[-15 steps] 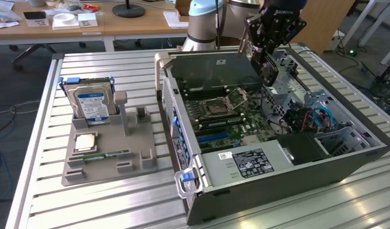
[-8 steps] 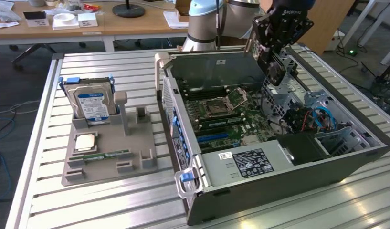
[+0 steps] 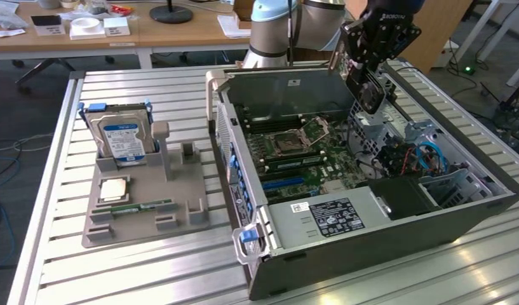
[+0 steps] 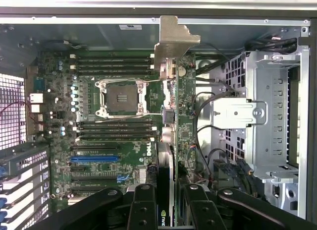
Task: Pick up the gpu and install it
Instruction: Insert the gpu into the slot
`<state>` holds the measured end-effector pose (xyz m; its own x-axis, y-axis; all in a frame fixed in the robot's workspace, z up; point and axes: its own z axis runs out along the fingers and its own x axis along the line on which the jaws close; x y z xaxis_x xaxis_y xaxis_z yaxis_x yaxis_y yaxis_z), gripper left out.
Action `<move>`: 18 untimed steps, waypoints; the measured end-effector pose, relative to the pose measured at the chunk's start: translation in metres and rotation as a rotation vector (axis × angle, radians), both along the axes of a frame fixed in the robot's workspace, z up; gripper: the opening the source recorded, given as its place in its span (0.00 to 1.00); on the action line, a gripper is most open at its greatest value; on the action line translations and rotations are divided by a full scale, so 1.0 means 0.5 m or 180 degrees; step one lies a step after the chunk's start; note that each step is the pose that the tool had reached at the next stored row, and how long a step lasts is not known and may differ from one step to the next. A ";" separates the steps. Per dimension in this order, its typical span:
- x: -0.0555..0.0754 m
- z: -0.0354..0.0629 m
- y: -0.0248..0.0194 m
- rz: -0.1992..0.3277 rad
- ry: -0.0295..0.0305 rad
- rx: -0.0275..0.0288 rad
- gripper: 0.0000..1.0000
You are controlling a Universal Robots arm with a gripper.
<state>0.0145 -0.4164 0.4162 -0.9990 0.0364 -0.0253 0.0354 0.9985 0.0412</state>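
Claw (image 3: 367, 68) clamped on the gpu (image 3: 370, 92): its two black fingers (image 4: 142, 207) press on either face of the thin dark card, which hangs on edge from the arm (image 3: 276, 25) over the open computer case (image 3: 386, 238). The case lies on its side on the slatted metal surface (image 3: 157, 267), reaching from the edge where the arm's base stands toward the near edge. The card is held above the case's far end, over the motherboard (image 3: 297, 155). In the exterior view its lower end is about level with the case's upper rim, and it is not seated in a slot.

In the wrist view the card runs edge-on away from the claw, with its pale metal bracket (image 4: 174, 41) at the far end. The processor socket (image 4: 121, 96) lies to one side of it and the drive cage (image 4: 275, 116) to the other.

Well apart from the case, toward the opposite side edge of the surface, a grey holder (image 3: 183, 213) carries an upright hard drive (image 3: 122, 141), a square chip (image 3: 114, 189) and a narrow memory stick (image 3: 142, 206).
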 end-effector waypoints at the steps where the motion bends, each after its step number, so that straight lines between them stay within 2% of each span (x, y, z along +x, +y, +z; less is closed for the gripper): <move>1: 0.000 0.000 0.0000 0.0000 0.0000 0.0000 0.26; 12: 0.000 0.000 0.0000 0.0013 0.0000 0.0000 0.26; 18: 0.000 0.000 0.0000 0.0138 0.0000 0.0000 0.26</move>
<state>0.0145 -0.4164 0.4160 -0.9997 -0.0069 -0.0253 -0.0079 0.9991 0.0413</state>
